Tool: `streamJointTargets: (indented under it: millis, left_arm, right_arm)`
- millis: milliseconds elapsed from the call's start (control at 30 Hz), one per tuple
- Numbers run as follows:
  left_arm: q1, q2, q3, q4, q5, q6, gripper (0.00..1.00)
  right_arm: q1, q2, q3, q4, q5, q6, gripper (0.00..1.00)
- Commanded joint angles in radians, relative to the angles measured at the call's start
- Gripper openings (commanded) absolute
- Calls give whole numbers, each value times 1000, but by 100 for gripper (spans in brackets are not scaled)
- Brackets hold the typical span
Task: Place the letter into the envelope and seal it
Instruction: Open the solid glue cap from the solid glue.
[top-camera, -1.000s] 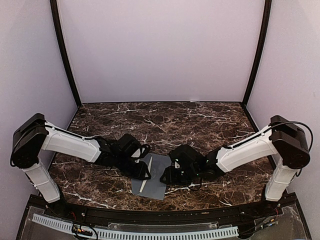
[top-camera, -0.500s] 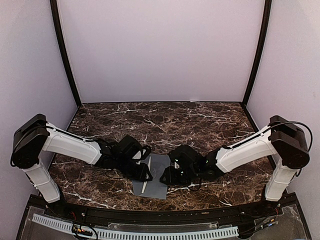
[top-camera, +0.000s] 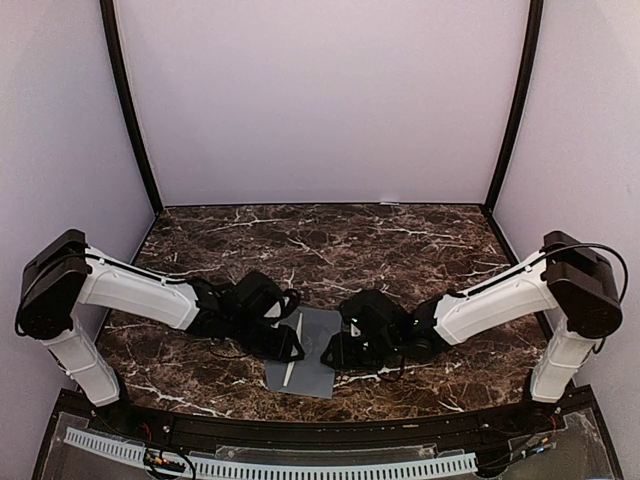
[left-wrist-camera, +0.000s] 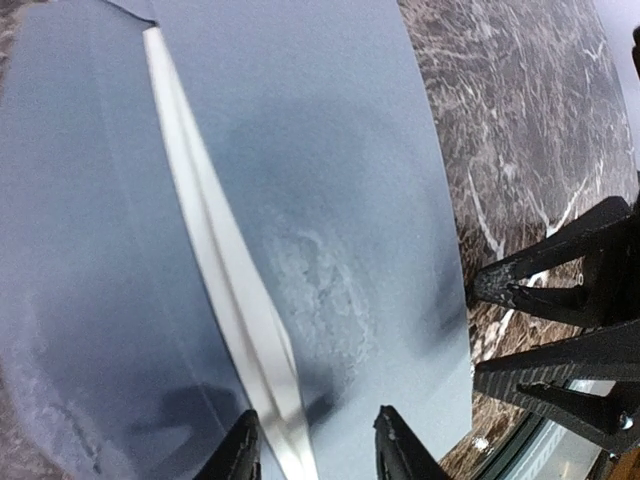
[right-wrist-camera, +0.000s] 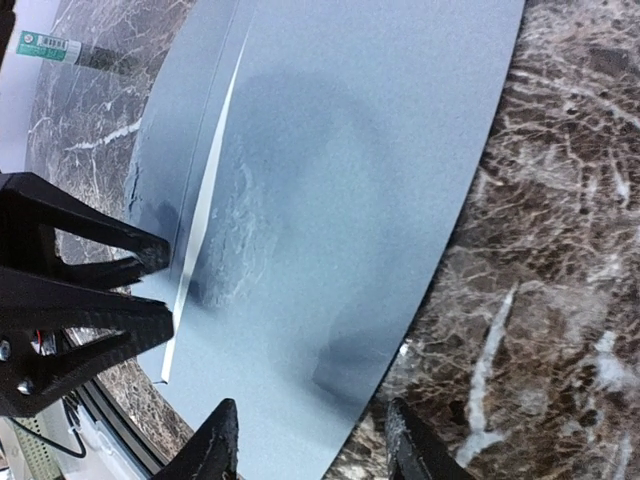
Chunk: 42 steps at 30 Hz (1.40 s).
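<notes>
- Envelope (left-wrist-camera: 380, 200), flat on surface (top-camera: 400, 250): probably light, limp, slippery; best pinched at its open edge.
- Letter (left-wrist-camera: 215, 250): cream edge showing, creases easily.
- Left gripper (left-wrist-camera: 318, 445), right gripper (right-wrist-camera: 312, 440): both parted, empty.

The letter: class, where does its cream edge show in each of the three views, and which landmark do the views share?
Top external: the letter is a thin cream strip, low centre, just left of the middle of the envelope.
Left wrist: the letter runs diagonally from top left to bottom centre.
Right wrist: the letter is a narrow sliver, left of centre.
Shared landmark: the grey-blue envelope beneath it.
</notes>
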Motion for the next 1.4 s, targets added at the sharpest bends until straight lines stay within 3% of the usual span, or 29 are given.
streamJointTargets:
  millis: [0,300,433,600,700,900,1367]
  left_arm:
    - [-6,-169,16,-130,-130,24,46]
    - [40,-469,67,-393,-225,61,70]
    - [173,-553,130,-551,-233,150,76]
    - [428,-551,219,-662,-296,351,88]
    - [607,-493,219,-638,-307,422,90]
    - [747,-388,197,-531,-326,475,92]
    - [766,-270,43,-369,-231,461,90]
  right_arm:
    - [9,-96,-13,-74,77,-16,50]
    - [4,-288,-79,-151,174,-40,68]
    - [1,-382,-115,-164,203,-53,77]
    - [-1,-463,-159,-161,228,-55,84]
    - [-2,-488,-173,-149,229,-49,84]
    - [-2,-502,-186,-140,217,-31,84]
    - [-2,-456,-193,-110,198,-2,84]
